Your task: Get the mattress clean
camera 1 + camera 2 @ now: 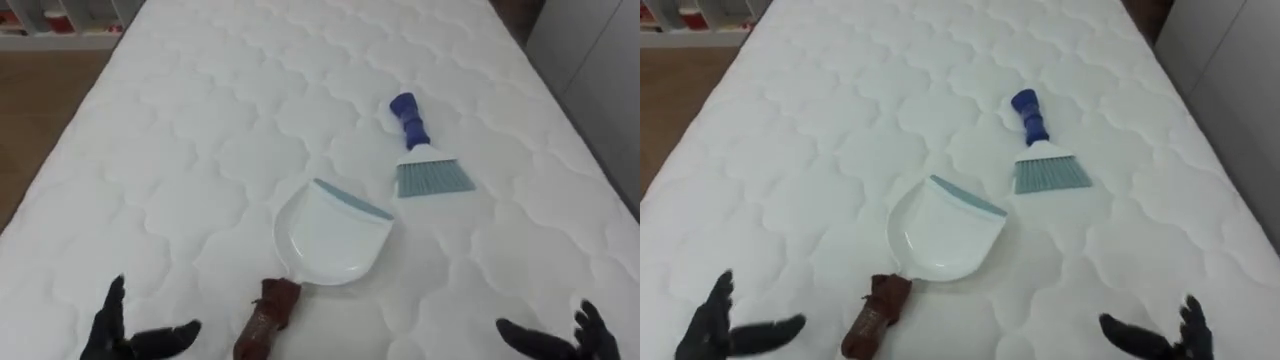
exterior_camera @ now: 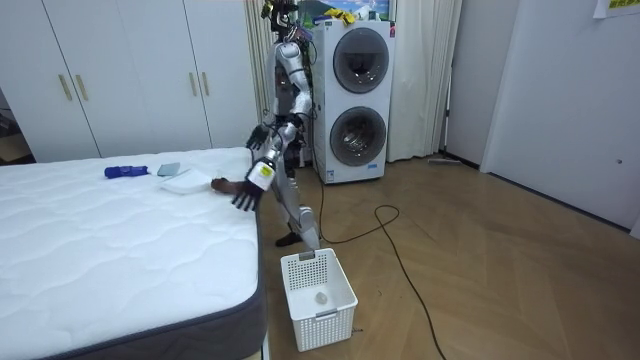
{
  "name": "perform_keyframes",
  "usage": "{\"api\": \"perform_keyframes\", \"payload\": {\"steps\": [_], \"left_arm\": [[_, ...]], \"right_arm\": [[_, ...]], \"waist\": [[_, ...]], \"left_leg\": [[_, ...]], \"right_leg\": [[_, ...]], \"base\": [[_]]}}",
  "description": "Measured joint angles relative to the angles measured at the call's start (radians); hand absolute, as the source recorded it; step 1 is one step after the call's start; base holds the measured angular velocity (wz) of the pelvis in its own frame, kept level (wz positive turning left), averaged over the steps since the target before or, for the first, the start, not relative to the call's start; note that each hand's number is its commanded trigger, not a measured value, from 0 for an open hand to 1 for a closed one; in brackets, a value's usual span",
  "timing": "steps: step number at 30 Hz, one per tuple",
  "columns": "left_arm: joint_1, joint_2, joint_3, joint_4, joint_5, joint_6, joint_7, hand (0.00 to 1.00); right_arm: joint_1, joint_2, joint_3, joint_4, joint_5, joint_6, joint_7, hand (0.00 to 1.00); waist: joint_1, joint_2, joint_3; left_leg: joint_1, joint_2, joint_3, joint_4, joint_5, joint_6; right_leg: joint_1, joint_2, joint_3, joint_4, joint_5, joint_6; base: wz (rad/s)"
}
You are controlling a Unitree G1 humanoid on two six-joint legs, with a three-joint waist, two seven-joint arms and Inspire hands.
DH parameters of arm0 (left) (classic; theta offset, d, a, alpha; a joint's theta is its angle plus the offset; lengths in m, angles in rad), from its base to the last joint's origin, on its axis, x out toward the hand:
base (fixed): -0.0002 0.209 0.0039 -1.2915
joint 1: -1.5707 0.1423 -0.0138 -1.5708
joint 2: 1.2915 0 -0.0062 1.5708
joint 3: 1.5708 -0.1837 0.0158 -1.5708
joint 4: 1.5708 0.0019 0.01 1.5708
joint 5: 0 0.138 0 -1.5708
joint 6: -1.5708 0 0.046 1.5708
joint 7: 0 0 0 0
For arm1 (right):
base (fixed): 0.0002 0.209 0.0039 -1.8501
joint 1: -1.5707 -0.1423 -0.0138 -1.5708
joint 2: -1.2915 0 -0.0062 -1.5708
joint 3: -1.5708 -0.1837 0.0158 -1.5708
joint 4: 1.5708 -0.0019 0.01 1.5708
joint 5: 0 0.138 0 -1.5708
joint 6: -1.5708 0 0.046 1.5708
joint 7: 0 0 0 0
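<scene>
No readable text.
You get one sheet on the wall, upper right of the room view; its print is too small to read.

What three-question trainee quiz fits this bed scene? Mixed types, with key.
1. True or false: the brush lies inside the dustpan.
2. What do the left robot hand and the right robot hand hold? A) the brush B) the dustpan C) nothing
3. Fill in: in the room view, the white basket stands on the ___ at the corner of the bed.

Key: 1 false, they lie apart on the mattress; 2 C, both hands are open near its edge; 3 floor.
</scene>
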Motion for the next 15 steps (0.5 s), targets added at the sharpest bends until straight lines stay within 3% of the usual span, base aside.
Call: {"api": "perform_keyframes", "payload": {"steps": [3, 5, 6, 8, 15], "left_arm": [[0.041, -0.001, 0.066, 0.160, 0.004, 0.030, 0.002, 0.00], [0.057, -0.010, 0.102, 0.270, 0.004, 0.063, -0.003, 0.00], [0.057, -0.010, 0.101, 0.290, 0.003, 0.074, -0.007, 0.00], [0.053, -0.013, 0.094, 0.331, 0.005, 0.097, -0.034, 0.00], [0.008, -0.005, -0.006, 0.389, 0.061, 0.149, -0.136, 0.00]], "right_arm": [[0.024, -0.001, -0.035, 0.197, 0.001, 0.042, 0.063, 0.00], [0.028, 0.005, -0.035, 0.299, -0.047, 0.096, 0.118, 0.00], [0.028, 0.006, -0.035, 0.317, -0.062, 0.105, 0.132, 0.00], [0.011, 0.007, -0.033, 0.360, -0.128, 0.139, 0.182, 0.00], [-0.062, 0.009, 0.015, 0.389, -0.334, 0.197, 0.296, 0.00]], "waist": [[0.001, -0.009, 0.0014], [-0.003, -0.019, 0.0093], [-0.006, -0.020, 0.0103], [-0.005, -0.013, 0.0109], [-0.007, -0.016, 0.0110]], "left_leg": [[0.003, -0.002, 0.001, 0.000, -0.001, 0.000], [-0.001, -0.006, 0.001, 0.001, -0.004, 0.002], [-0.005, -0.006, 0.001, 0.001, -0.006, 0.003], [-0.015, -0.006, 0.001, 0.000, -0.029, 0.006], [-0.023, -0.017, -0.003, 0.017, -0.032, 0.014]], "right_leg": [[0.004, -0.004, -0.005, 0.000, -0.003, 0.001], [0.000, -0.009, -0.007, 0.001, -0.005, 0.004], [-0.002, -0.010, -0.011, 0.002, -0.005, 0.006], [-0.016, -0.009, -0.014, 0.006, 0.000, 0.013], [-0.012, -0.021, -0.010, 0.006, 0.017, 0.020]], "base": [[0.05], [0.06], [0.09], [0.04], [0.00]]}}
